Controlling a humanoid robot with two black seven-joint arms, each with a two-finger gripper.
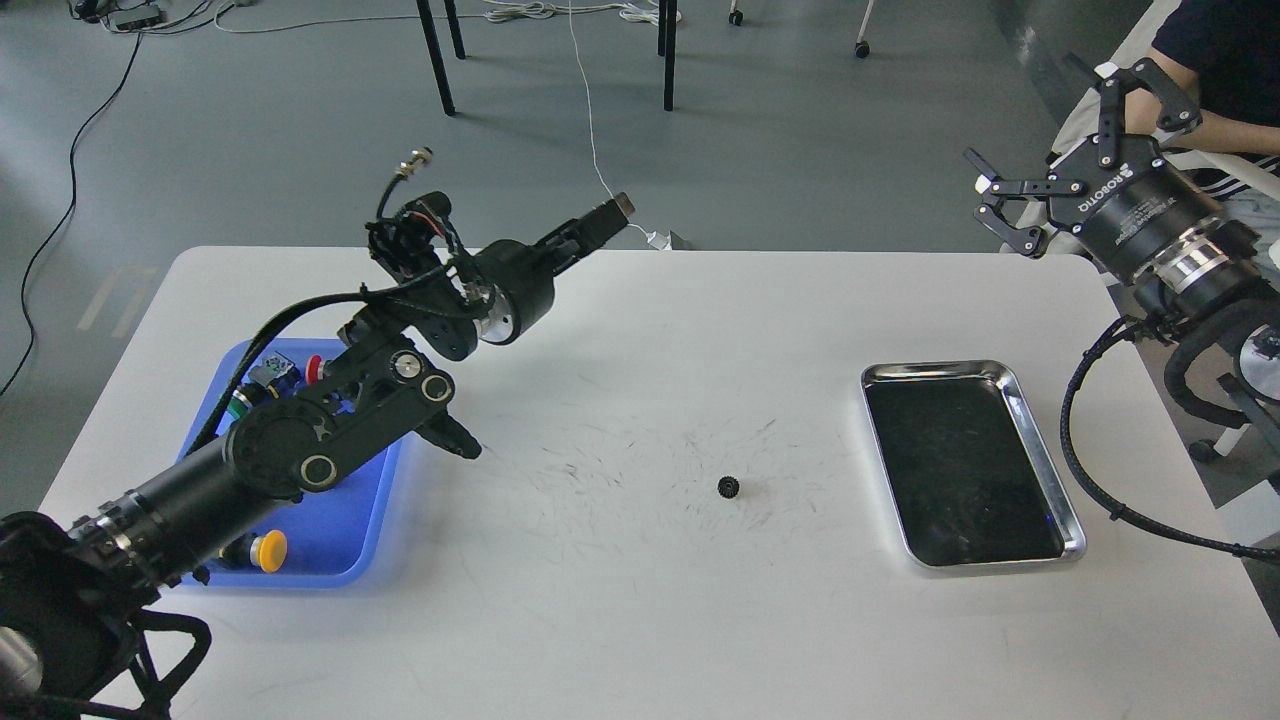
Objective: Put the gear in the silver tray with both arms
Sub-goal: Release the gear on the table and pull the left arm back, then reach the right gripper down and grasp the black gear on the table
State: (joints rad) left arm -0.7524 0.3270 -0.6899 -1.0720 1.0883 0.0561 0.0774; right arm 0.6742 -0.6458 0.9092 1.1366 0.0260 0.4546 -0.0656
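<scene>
Right claw (pixel 1000 205) sits wide open and empty at the upper right of the frame, well above the table, moving, clear of the work area. Left claw (pixel 610 215) points away near upper centre, and I can't tell its state. Gear (pixel 728 487) lies alone mid-frame on the white table (pixel 640 620), near the empty silver tray (pixel 1040 440) at right, so nothing's been grabbed yet.

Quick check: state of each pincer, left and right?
Left pincer: seen end-on, cannot be told; nothing visibly held.
Right pincer: open, empty.
</scene>
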